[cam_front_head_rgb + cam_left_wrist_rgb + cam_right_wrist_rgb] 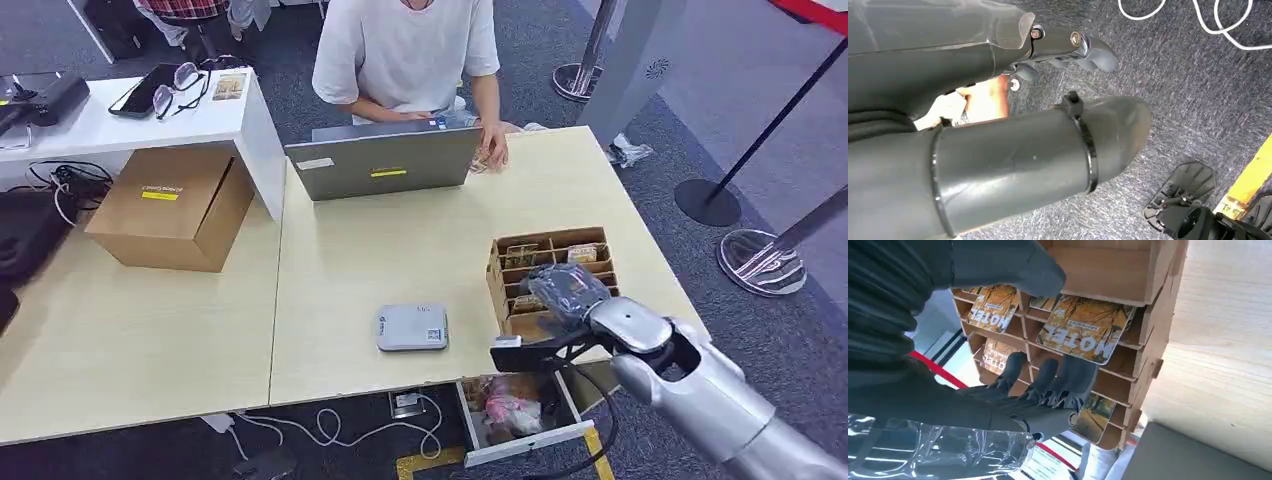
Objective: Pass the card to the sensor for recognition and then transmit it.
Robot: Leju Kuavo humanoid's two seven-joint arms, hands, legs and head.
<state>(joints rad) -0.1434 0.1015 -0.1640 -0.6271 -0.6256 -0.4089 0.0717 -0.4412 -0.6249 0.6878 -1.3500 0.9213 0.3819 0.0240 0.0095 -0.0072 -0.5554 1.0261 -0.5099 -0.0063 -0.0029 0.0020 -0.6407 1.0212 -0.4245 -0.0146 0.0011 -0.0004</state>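
A brown cardboard card rack (497, 275) stands near the table's right edge, with several cards in its slots. My right hand (565, 292), wrapped in clear plastic, sits over the rack's near end. Up close, my right hand (948, 390) reaches into the rack (1158, 300): the thumb lies above a yellow "MOTEL" card (1083, 330) and the fingers (1048, 380) below it, apart and with nothing pinched. The flat grey sensor (411, 327) lies on the table left of the rack. My left hand (1058, 145) hangs over the carpet and holds nothing.
A person (405, 50) sits behind a grey laptop (385, 165), one hand (492, 150) on the table. A cardboard box (170, 205) and a white shelf (130, 115) are at the left. An open drawer (515, 410) juts out below the table edge. Stanchion bases (760, 262) stand at the right.
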